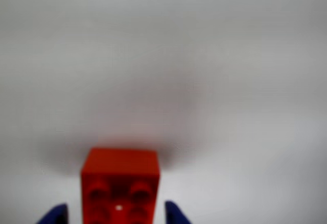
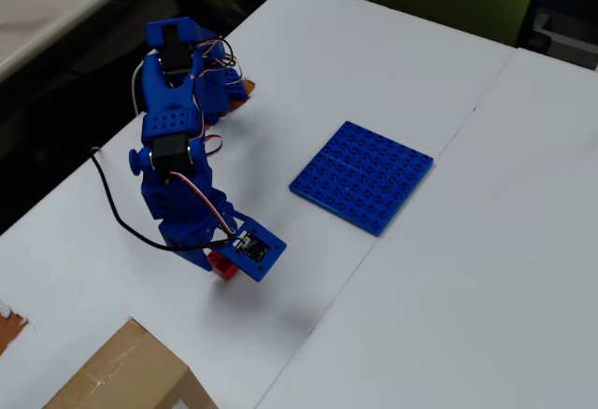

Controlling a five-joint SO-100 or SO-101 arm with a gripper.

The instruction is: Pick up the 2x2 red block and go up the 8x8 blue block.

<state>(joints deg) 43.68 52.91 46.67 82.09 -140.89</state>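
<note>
Red 2x2 block (image 1: 120, 185) sits at the bottom centre of the wrist view, blurred, bright red, squarish, its four round studs facing the camera. Two blue fingertips flank it on either side, so your gripper (image 1: 118, 215) appears to be open around the block, not yet gripping it. Behind it is only plain white table (image 1: 204, 55).

In the overhead view, the block (image 2: 221, 265) shows as a red sliver under the blue arm (image 2: 177, 162), lower left of centre. The 8x8 blue block (image 2: 363, 176), a flat studded plate, lies well apart toward the upper right. Close the fingers on the block, then lift straight up before you swing across, keeping the grip firm.
</note>
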